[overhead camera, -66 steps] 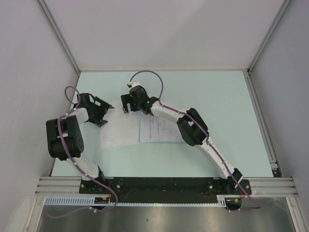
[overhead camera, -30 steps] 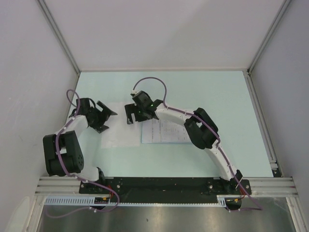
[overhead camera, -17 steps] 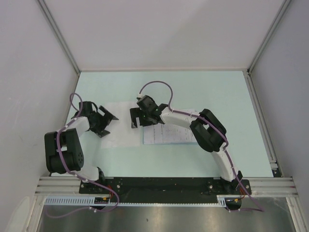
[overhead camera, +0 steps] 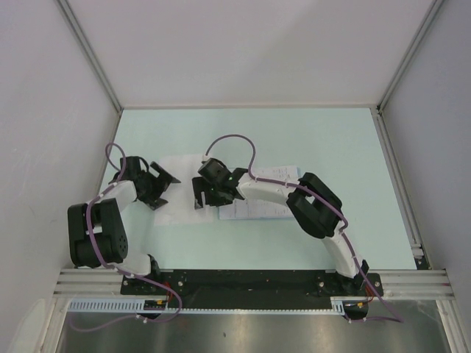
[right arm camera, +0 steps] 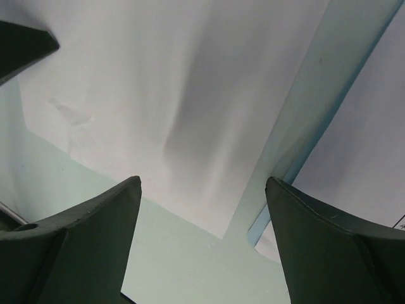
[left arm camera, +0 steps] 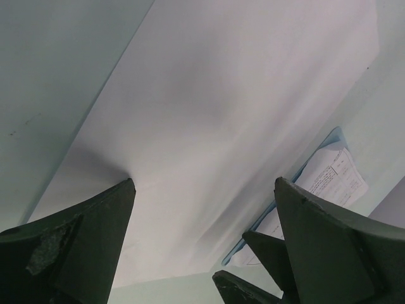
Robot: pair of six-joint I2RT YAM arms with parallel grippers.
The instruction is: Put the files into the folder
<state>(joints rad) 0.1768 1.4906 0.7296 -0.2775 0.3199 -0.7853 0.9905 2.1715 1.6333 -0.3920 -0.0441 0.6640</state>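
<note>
Both left gripper (left arm camera: 202,183) and right gripper (right arm camera: 202,180) hang with jaws spread over the files (right arm camera: 145,95): likely limp, slippery sheets, best pinched at an edge.

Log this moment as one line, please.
left gripper: open, over blank sheet | right gripper: open, at sheet's edge by folder | printed pages: on or in folder

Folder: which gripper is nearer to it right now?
Right. The right gripper hangs at the left edge of the folder, over the blank sheet beside it. The left gripper sits at that sheet's opposite side, the sheet lying between it and the folder.
</note>
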